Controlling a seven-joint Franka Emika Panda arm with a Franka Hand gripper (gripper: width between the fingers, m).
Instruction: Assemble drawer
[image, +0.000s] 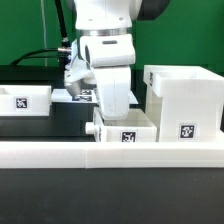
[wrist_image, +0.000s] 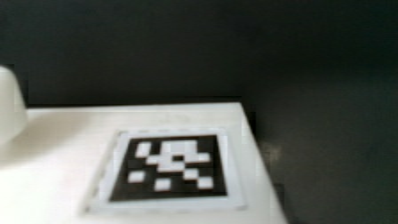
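In the exterior view the large white cube-shaped housing (image: 185, 100) stands on the right, with a tag on its front. A small white tray (image: 130, 130) with a tag and a side knob (image: 93, 130) stands in the middle, against the rail. A second tray (image: 24, 100) lies at the left. My gripper (image: 112, 108) is lowered straight down at the middle tray's left edge, and its fingertips are hidden there. The wrist view shows a flat white tagged face (wrist_image: 169, 165) close below and a rounded white part (wrist_image: 9, 100) at the edge. No fingers show in that view.
A long low white rail (image: 60, 155) runs along the front of the black table (wrist_image: 267, 50). The marker board (image: 84, 95) lies behind the gripper, partly hidden. A green backdrop and black cables are at the back left.
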